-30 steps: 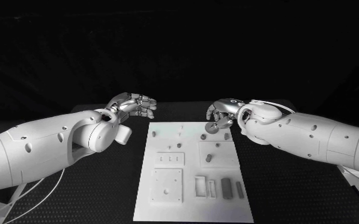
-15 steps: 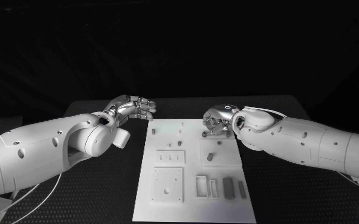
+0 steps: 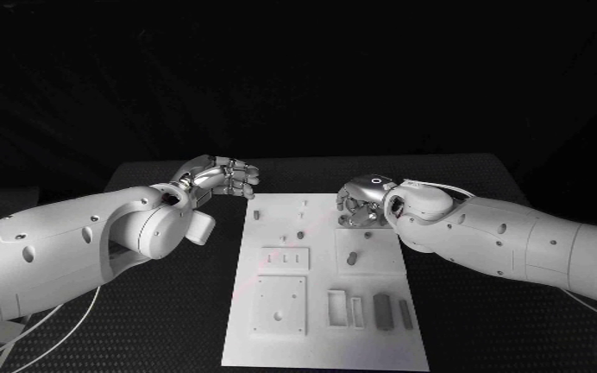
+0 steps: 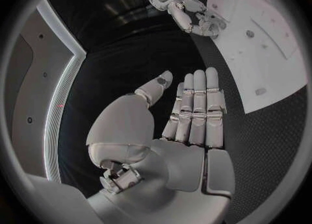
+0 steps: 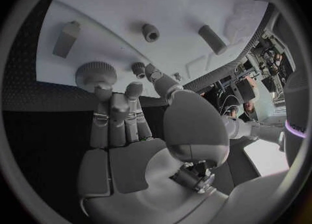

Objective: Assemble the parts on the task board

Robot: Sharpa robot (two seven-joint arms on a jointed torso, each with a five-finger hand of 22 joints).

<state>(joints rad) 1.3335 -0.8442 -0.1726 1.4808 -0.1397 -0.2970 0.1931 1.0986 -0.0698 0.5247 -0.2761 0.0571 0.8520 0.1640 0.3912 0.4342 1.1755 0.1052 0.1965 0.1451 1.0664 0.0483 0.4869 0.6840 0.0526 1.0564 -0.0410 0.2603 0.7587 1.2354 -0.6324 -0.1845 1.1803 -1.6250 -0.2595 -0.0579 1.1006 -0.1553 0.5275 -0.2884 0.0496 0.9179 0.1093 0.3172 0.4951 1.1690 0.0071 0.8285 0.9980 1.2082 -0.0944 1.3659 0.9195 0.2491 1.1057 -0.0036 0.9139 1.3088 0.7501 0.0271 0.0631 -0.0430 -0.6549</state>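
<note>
The task board [image 3: 326,282] lies mid-desk. At its far right corner the right hand [image 3: 361,202] is lowered, its fingers [image 5: 133,93] touching a round knurled part [image 5: 95,73]; a firm grip is needed next. The left hand [image 3: 222,175] is held empty, fingers together, beside the board.

Head view: taken from above and behind the arms, facing down and forward onto the table [image 3: 162,338], at moderate range; the task board [image 3: 326,287] sits in the lower centre of the frame.

Left wrist view: fisheye, close behind the left hand [image 4: 185,115], facing across the table; board at upper right of the frame, right hand [image 4: 195,16] at upper centre.

Right wrist view: fisheye, very near the board's edge, behind the right hand [image 5: 130,125].

Shared by all three views: the task board
</note>
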